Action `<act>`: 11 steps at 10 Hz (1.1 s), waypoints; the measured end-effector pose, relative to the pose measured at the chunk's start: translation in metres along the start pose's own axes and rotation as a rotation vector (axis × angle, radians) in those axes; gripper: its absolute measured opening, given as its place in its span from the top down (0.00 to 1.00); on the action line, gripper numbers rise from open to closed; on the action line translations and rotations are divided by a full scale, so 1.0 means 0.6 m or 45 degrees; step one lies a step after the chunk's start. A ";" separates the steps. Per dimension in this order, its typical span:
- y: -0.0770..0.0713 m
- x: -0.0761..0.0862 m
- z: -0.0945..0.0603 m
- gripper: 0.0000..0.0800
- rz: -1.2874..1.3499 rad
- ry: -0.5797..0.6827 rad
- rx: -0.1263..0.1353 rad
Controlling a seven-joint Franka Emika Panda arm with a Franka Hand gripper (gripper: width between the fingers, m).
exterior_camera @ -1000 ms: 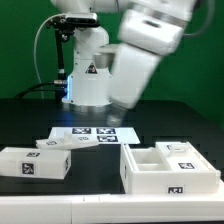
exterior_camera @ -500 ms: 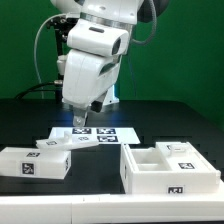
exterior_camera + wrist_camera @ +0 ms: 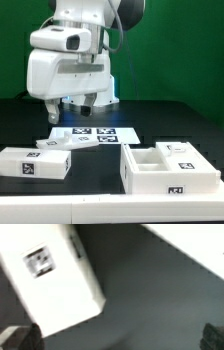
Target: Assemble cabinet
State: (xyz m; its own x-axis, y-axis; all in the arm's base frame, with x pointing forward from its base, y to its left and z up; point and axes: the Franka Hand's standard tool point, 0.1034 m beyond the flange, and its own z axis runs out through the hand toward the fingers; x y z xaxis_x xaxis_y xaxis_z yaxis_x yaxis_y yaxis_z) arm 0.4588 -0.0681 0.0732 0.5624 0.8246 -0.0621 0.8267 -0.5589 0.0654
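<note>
My gripper [image 3: 70, 108] hangs upper left, jaws wide apart, holding nothing. The cabinet parts [image 3: 150, 178] lie loose along the bottom. They look like rigid, light, slick plastic, so I'd pinch the lower-left block [image 3: 35, 163] across its narrow sides.

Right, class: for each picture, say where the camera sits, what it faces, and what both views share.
Exterior view: off the arm, facing across the table at the open cabinet box; arm and open gripper show.
Wrist view: on the wrist, looking down at one tagged white part; only dark fingertips show.
Shared: the table, and probably that part, though which one is unclear.
</note>
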 end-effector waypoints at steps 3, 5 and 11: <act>0.001 0.001 0.001 0.00 -0.002 0.000 -0.001; -0.007 -0.024 0.013 0.01 0.160 0.015 0.001; -0.029 -0.045 0.028 0.01 0.421 0.002 0.047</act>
State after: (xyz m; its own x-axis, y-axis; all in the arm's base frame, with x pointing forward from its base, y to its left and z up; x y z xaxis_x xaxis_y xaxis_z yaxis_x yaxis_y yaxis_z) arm 0.4295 -0.0822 0.0571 0.8005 0.5978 -0.0422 0.5993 -0.7993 0.0456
